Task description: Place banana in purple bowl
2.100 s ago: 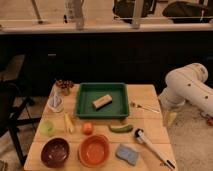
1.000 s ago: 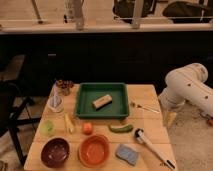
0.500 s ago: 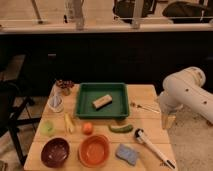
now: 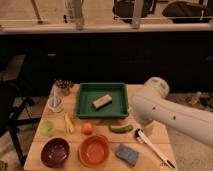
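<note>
Banana (image 4: 69, 123) lies on worktop (image 4: 102, 128), apart from bowl (image 4: 55, 152). Pincer (image 4: 148, 128) largely hidden under arm (image 4: 170, 112), right of tray; grip state cannot be told.

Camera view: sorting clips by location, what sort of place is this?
Probably a lab or office test area: a wooden table holding a purple bowl and green tray, a railing behind, the gripper hanging beside the tray.

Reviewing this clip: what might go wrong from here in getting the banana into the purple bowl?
The gripper hangs at the right, far from the banana; crossing over may knock the cucumber or the orange fruit. The orange bowl sits right beside the purple bowl, so a misplaced drop is possible.
</note>
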Tool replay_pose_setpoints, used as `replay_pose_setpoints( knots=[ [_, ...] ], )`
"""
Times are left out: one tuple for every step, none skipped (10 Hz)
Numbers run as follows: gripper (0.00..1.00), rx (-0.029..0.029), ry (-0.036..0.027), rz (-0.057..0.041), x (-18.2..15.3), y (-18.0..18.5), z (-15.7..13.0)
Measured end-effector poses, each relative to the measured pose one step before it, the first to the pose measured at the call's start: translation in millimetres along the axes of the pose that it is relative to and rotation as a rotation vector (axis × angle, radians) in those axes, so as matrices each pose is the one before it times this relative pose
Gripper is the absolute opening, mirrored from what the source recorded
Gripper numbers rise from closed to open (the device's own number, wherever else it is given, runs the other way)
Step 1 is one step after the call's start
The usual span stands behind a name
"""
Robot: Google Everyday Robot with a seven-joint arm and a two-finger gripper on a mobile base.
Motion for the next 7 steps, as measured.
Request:
replay_pose_setpoints(
  knots=[
    [0.8, 0.00215, 0.00934, -0.07123, -18.46, -4.65, -0.43],
    [0.8, 0.00951, 0.0114, -0.12568, -31.19, -9.68, -0.77],
    [0.8, 0.00088, 0.00522, -0.04851, -11.21, -3.23, 0.04],
    [0.8, -0.0009, 0.00187, -0.0115, -2.51, -0.65, -0.35],
    [0.8, -0.0023, 0.00039, 0.00161, 0.46, 1.15, 0.16],
    [0.8, -0.00011, 0.00008, 0.00007, 0.03, 0.03, -0.05],
    [0.8, 0.00001, 0.0, -0.00026, -0.04, -0.13, -0.03]
  ],
)
